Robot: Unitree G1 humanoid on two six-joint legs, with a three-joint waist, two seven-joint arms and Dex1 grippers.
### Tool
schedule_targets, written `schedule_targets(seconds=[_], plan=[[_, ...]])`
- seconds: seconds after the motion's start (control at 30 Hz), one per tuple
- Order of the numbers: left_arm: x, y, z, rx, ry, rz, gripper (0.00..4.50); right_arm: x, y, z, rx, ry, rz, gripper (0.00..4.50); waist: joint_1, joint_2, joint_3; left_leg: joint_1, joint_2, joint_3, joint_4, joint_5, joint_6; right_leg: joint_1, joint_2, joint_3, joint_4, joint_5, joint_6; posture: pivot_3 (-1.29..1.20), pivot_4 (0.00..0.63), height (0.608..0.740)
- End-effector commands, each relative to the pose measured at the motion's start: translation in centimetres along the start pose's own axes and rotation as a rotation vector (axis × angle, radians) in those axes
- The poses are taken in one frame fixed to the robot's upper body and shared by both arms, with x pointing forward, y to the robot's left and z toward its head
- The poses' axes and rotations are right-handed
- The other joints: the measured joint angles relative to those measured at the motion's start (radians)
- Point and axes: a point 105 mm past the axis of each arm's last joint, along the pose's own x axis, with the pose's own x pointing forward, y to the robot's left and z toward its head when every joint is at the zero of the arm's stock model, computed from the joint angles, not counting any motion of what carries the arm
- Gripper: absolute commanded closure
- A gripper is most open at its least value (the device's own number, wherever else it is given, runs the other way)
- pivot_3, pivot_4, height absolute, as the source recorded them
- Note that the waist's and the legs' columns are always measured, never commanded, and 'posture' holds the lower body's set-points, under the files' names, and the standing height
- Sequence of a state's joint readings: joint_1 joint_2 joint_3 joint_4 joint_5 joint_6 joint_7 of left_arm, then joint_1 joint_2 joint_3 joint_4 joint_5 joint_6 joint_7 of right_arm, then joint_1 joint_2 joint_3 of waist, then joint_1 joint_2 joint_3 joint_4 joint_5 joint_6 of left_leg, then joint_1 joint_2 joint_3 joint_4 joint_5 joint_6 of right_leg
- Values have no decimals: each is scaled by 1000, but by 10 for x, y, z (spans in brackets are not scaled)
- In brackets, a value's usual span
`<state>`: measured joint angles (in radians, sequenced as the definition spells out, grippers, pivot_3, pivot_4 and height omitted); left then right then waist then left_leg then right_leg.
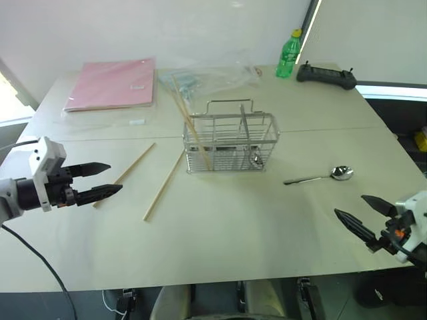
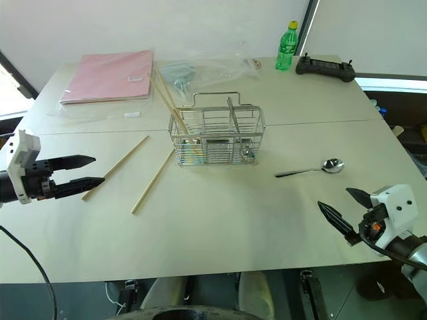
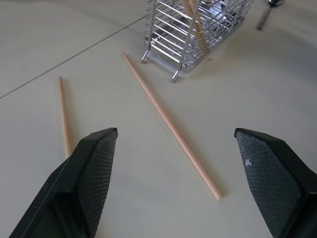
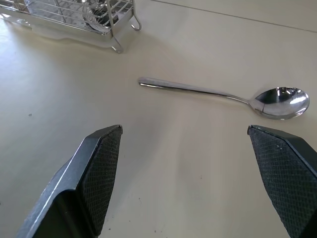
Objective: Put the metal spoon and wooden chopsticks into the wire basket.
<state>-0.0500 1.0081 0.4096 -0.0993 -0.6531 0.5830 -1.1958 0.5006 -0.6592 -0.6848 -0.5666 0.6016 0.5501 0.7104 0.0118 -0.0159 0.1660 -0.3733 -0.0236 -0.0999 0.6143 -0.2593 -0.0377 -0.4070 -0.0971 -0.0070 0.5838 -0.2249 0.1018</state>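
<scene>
The wire basket stands upright mid-table, with two wooden chopsticks leaning inside its left part and a shiny piece of cutlery in its right part. Two more wooden chopsticks lie flat on the table left of it, one close by and one further left. The metal spoon lies to the right of the basket, bowl pointing right. My left gripper hovers open just left of the loose chopsticks. Nearer than the spoon, my right gripper is open, with the spoon ahead of its fingers.
At the back of the table lie a pink folder, a clear plastic bag, a green bottle and a black controller. The table's front edge runs nearer than both grippers.
</scene>
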Motion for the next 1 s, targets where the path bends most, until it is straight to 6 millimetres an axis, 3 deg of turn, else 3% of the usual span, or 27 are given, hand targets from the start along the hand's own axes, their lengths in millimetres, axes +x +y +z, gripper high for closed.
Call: schedule_targets(seconds=[0.03,0.37,0.67,0.83,1.0], plan=[[1,-2,10,37,-15,-10,511,-1,3,11,-42,-38,-3,325,0,0,0,0,0,0,0,0,0,0,0,0,0,0,0,0,150,722],[9,-6,19,62,-36,-32,511,0,0,12,-50,-39,-4,325,1,0,0,0,0,0,1,0,0,0,0,0,2,0,0,0,150,722],[23,-22,29,75,-58,-96,511,0,-3,18,-82,-35,2,325,0,0,0,1,-1,0,1,0,0,1,0,0,2,0,0,0,150,722],[38,-43,42,68,-90,-200,511,0,-7,20,-166,2,4,325,1,0,0,1,-2,0,2,0,0,2,0,0,3,0,0,0,150,722],[58,-76,50,98,-76,-350,511,11,-25,25,-428,88,-5,325,-2,-1,0,1,-3,1,5,0,0,3,0,0,4,0,0,0,150,722]])
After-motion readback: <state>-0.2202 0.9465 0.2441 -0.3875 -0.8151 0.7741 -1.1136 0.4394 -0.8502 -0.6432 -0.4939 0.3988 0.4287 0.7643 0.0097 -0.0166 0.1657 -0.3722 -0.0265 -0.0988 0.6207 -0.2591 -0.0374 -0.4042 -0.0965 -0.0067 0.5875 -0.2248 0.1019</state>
